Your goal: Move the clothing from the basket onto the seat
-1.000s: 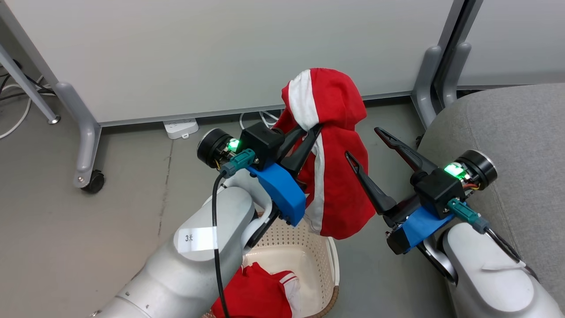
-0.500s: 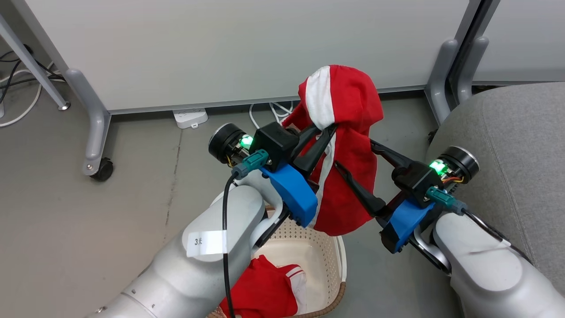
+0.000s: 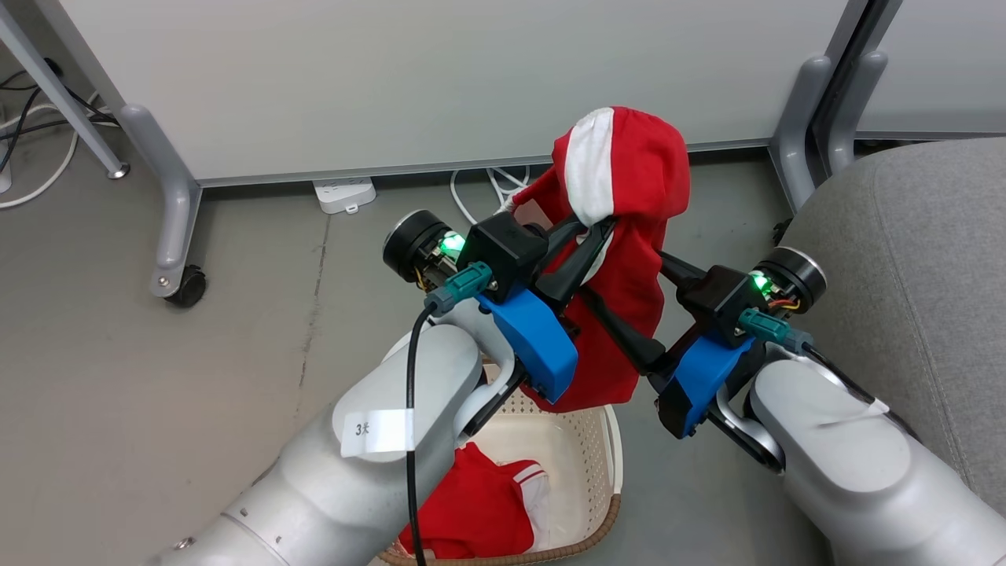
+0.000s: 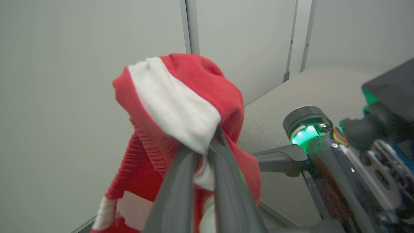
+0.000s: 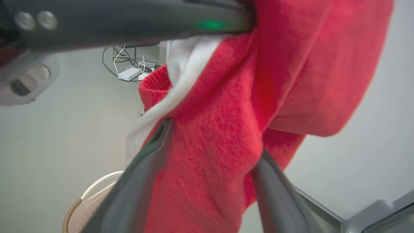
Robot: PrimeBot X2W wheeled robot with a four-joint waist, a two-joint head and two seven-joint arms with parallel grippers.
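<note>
Looks like an office or lab test space, not a home; white partition panels (image 3: pixel 393 79) on grey metal legs (image 3: pixel 169 196), one with a caster wheel (image 3: pixel 187 284); bare grey floor (image 3: pixel 118 377); power strip (image 3: pixel 343 194) and loose cables (image 3: pixel 23 134) by the panels; grey upholstered seat (image 3: pixel 927 251); plastic laundry basket (image 3: pixel 609 472) on the floor.

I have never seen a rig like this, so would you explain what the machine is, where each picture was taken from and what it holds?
It is a two-armed robot. One picture looks down from its head; the others come from wrist cameras. The left gripper is shut on a red garment with a white stripe, held above the cream basket. The right gripper is open, its fingers either side of that fabric. A second red garment lies in the basket; the grey seat is at the right.
</note>
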